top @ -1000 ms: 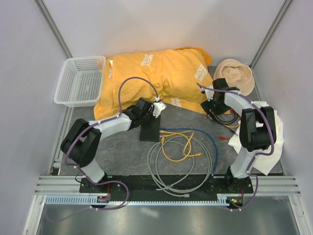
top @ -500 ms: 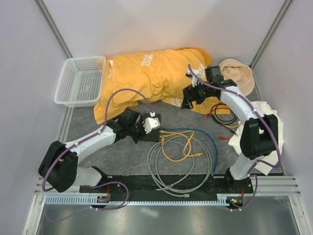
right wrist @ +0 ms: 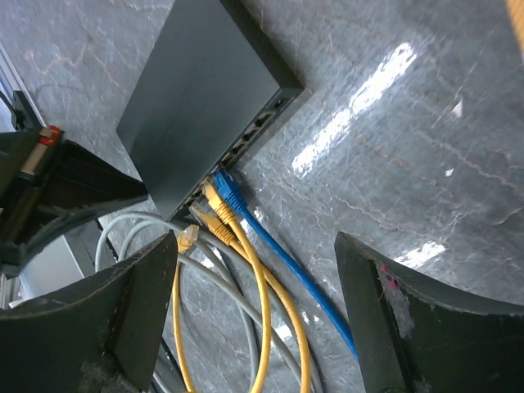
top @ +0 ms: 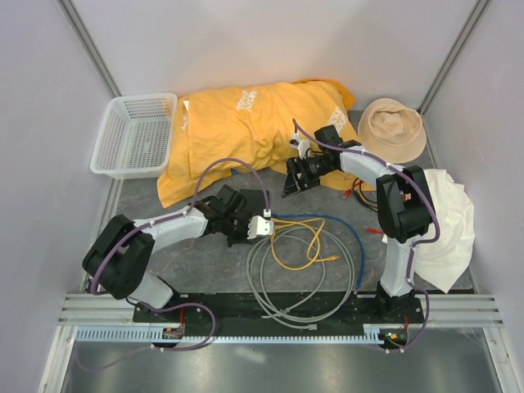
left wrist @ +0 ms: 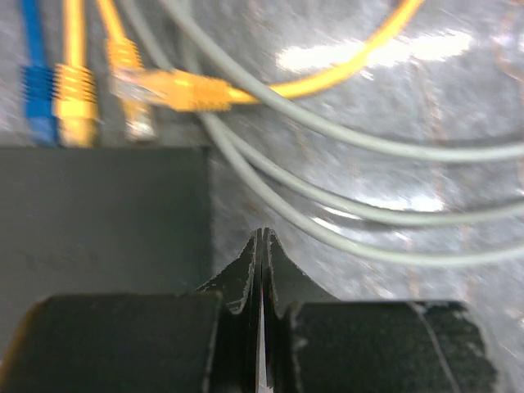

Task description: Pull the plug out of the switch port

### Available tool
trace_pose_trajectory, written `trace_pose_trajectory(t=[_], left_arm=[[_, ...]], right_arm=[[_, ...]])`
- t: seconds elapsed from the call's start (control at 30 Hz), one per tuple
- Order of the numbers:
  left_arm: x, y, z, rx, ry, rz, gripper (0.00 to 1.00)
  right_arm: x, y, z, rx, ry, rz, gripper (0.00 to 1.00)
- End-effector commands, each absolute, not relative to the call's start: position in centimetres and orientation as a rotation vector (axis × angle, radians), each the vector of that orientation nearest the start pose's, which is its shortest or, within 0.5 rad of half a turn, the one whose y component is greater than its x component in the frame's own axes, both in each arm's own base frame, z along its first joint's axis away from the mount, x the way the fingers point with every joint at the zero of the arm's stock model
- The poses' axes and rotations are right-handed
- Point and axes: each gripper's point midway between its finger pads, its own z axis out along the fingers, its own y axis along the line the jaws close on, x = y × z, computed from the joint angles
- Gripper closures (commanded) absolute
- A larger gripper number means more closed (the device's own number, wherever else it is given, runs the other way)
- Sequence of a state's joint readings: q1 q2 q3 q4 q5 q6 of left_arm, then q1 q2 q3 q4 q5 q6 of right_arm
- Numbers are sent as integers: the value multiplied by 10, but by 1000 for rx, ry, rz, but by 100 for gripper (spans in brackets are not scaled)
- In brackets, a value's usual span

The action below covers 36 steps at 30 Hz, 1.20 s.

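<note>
- Left arm [top: 168, 227] bends at the elbow on the left, and its forearm stretches low toward the right.
- Left gripper [left wrist: 262, 241] has its jaws pressed together with nothing between them.
- Right arm [top: 399, 205] rises from its base, then reaches left.
- Right gripper [right wrist: 256, 278] has its fingers spread wide and holds nothing.

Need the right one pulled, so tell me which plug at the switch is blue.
The blue plug, the end one in the row on the switch, next to the empty ports; its neighbour is a yellow plug.
</note>
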<state>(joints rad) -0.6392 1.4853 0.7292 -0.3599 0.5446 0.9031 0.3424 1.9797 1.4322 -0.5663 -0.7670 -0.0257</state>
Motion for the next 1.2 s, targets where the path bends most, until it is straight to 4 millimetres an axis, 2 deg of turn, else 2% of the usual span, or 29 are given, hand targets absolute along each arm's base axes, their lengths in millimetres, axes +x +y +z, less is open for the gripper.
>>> trace_pose_trajectory(t=[0.0, 0.03, 0.07, 0.17, 0.27, 0.37, 0.4, 0.53, 0.7, 0.73, 0.77, 0.9, 1.07, 1.17], left_arm=[[243, -259, 39, 1856, 1584, -515, 98], [246, -261, 37, 1857, 1595, -516, 98], [253, -267, 45, 1837, 1579, -513, 98], [258, -278, 64, 1793, 1543, -543, 99], [260, -279, 82, 1740, 1564, -548, 98], [264, -270, 95, 1675, 1610, -538, 98], [267, -264, 107, 1630, 1615, -533, 98], [265, -250, 119, 1478, 1713, -552, 99], [284, -246, 110, 1204, 1974, -552, 98], [281, -246, 94, 1158, 2084, -592, 98], [286, -250, 98, 1133, 2100, -606, 98], [284, -255, 85, 1034, 2203, -671, 98], [284, -247, 65, 966, 2296, -664, 99], [293, -240, 55, 916, 2352, -608, 99]], right_arm=[[373, 263, 106, -721, 2404, 1135, 14], [373, 262, 104, -721, 2408, 1130, 15], [372, 262, 102, -722, 2414, 1130, 15], [365, 265, 97, -726, 2421, 1188, 14], [366, 267, 96, -730, 2418, 1214, 13], [368, 268, 93, -731, 2422, 1211, 13], [367, 269, 92, -736, 2422, 1219, 13], [361, 273, 82, -756, 2432, 1235, 16], [361, 278, 62, -767, 2456, 1258, 23], [361, 279, 59, -768, 2462, 1267, 24], [363, 281, 54, -764, 2469, 1279, 26], [364, 287, 46, -773, 2478, 1315, 30], [361, 298, 40, -805, 2481, 1339, 32], [363, 302, 39, -815, 2478, 1340, 32]])
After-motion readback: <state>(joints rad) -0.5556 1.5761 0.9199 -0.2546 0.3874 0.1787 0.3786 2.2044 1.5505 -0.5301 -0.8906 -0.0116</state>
